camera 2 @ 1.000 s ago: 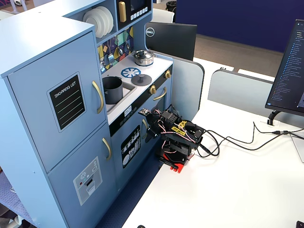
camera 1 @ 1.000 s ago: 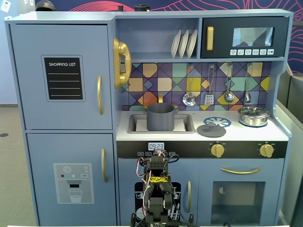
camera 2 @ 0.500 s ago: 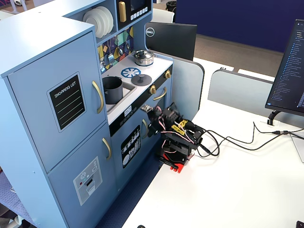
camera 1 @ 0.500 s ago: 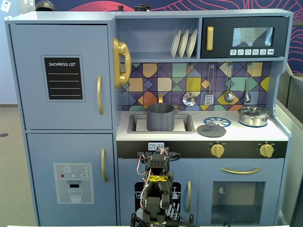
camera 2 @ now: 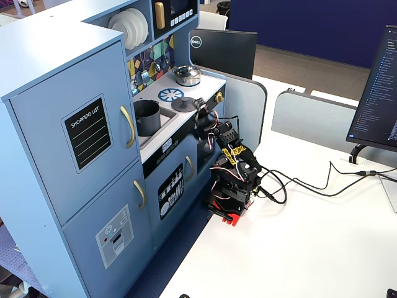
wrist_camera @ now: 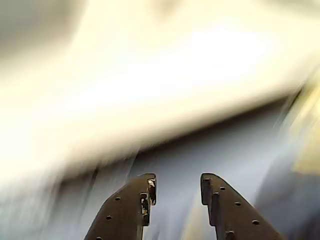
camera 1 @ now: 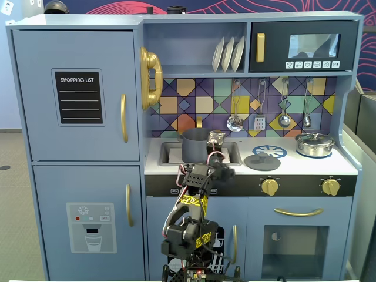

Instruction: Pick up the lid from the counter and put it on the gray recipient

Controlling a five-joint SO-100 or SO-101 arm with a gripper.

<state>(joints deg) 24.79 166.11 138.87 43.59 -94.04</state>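
Two dark, hole-studded fingers point(wrist_camera: 142, 200) fill the bottom of the wrist view, standing apart with nothing between them; everything beyond them is motion blur. The black hand point(camera 1: 216, 141) rises in front of the toy kitchen's counter, near the sink, as a fixed view shows. The flat round matte dark-gray lid with a small central knob point(camera 1: 262, 161) lies on the pale counter point(camera 1: 294, 166), right of the sink in that view, overlapping the lower edge of the blue-and-white burner print point(camera 1: 269, 151). The matte dark-gray cylindrical pot point(camera 1: 194, 145) stands upright in the sink, uncovered, well apart from the lid. A smaller shiny silver pot point(camera 1: 315, 144) sits at the counter's far right. In a fixed view, the arm's base point(camera 2: 228, 198) stands on the white tabletop point(camera 2: 298, 248) against the kitchen's front.
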